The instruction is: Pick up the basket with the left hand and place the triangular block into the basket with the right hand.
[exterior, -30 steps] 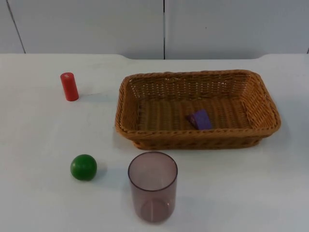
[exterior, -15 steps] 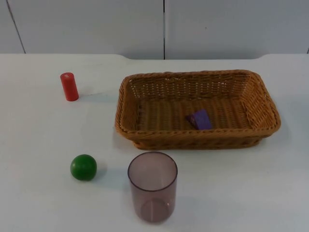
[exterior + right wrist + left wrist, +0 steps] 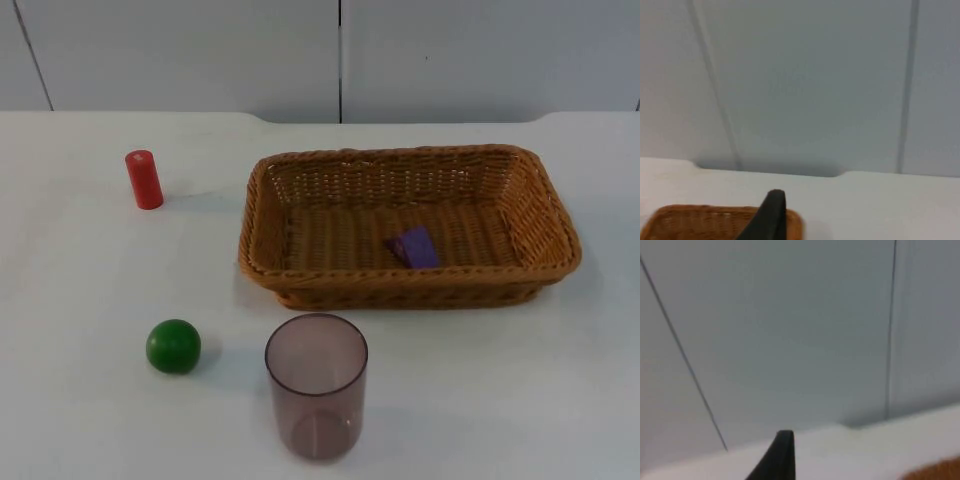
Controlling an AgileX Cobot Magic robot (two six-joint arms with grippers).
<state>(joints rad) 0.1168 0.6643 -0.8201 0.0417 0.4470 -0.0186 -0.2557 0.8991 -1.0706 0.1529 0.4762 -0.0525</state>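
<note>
Resting on the white tabletop [image 3: 80, 300], the brown woven wicker basket [image 3: 300, 205] held the purple triangular block [image 3: 416, 246] on its floor. Left claw [image 3: 780, 460] and right claw [image 3: 767, 217] faced the grey partition wall [image 3: 200, 50]; their grip state could not be judged. Right claw hung well back from the basket.

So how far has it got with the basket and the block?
It looks finished. The purple block already lies inside the basket, which stands on the table. Nothing is being held: the left gripper and right gripper hang back from the basket, facing the wall. Nothing seems left to do.
</note>
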